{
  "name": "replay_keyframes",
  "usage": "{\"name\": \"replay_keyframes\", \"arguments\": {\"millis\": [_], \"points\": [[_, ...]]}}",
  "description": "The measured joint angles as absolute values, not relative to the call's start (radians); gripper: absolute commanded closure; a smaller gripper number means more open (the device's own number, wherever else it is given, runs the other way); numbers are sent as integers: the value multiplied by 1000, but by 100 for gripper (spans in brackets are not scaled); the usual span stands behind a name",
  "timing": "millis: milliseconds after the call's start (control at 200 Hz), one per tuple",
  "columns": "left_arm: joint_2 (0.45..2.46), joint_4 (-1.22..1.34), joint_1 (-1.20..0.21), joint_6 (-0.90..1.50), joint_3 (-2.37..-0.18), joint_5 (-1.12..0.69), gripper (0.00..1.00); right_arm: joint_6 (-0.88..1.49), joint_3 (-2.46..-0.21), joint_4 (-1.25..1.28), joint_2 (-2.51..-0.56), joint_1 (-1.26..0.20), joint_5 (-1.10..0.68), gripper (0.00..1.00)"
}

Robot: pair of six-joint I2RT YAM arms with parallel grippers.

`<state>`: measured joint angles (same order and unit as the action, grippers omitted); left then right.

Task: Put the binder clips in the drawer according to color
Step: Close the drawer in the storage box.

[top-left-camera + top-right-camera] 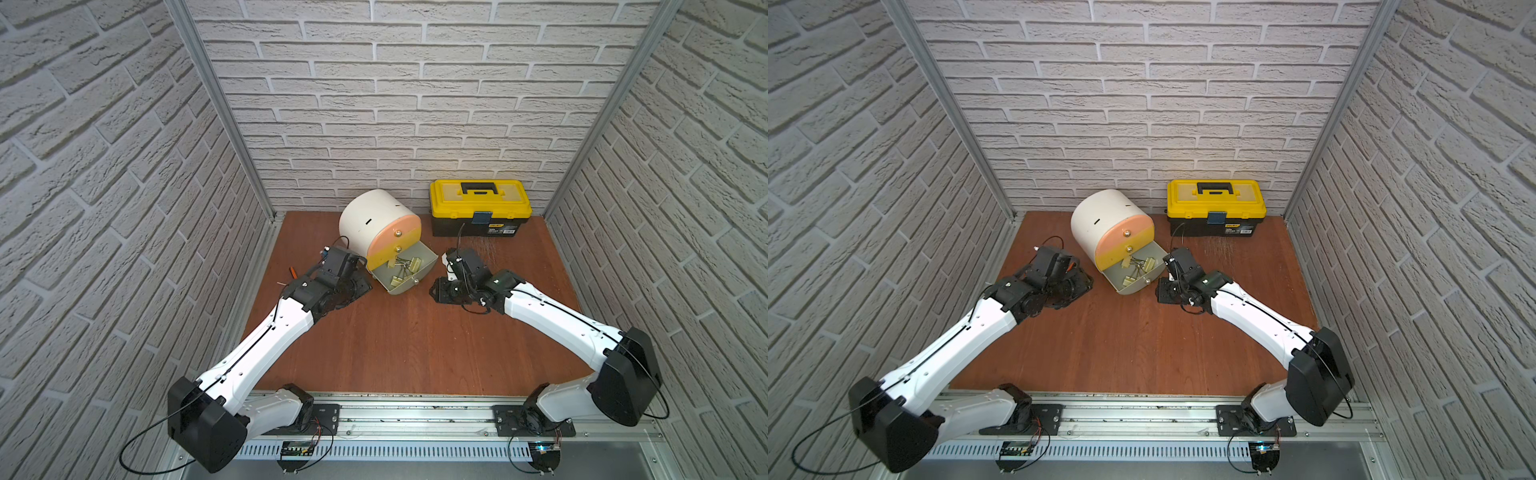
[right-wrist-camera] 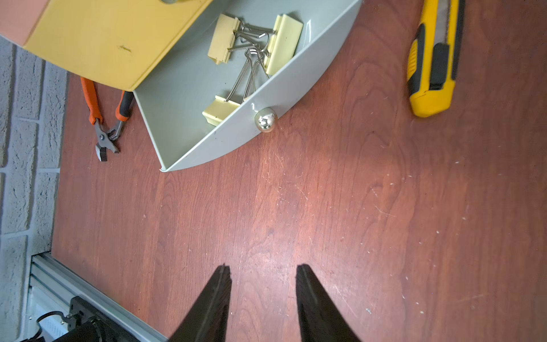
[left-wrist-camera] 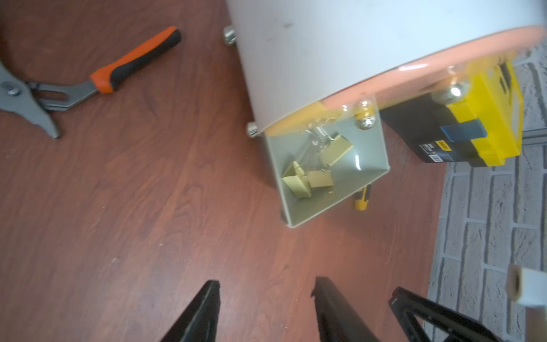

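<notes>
Right wrist view: the right gripper, fingers apart and empty, is best lined up on the grey drawer's knob, so the yellow clips get shut in with a straight push.

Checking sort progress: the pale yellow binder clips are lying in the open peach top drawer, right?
No. The pale yellow binder clips lie in the open pale grey bottom drawer; the peach drawer front is shut. The right wrist view shows it.
</notes>
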<state>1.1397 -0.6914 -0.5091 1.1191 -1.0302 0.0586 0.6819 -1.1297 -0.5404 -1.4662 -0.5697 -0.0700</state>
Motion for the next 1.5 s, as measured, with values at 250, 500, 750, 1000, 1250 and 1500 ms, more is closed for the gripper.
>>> {"name": "replay_keyframes", "arguments": {"millis": [250, 500, 750, 1000, 1250, 1500], "points": [[969, -762, -408, 1119, -904, 20, 43, 749, -1159, -452, -1618, -533, -160, 85], [866, -807, -322, 1118, -834, -30, 43, 812, -1251, -370, -1769, -519, -207, 91], [860, -823, -227, 1087, -815, -103, 43, 850, -1322, -320, -1853, -516, -228, 92], [903, -822, -172, 1043, -815, -163, 43, 869, -1338, -316, -1866, -515, -230, 93], [919, -815, -149, 1021, -815, -201, 43, 898, -1349, -288, -1911, -513, -231, 93], [917, -816, -134, 1007, -816, -219, 43, 922, -1431, -274, -1956, -505, -234, 93]]}}
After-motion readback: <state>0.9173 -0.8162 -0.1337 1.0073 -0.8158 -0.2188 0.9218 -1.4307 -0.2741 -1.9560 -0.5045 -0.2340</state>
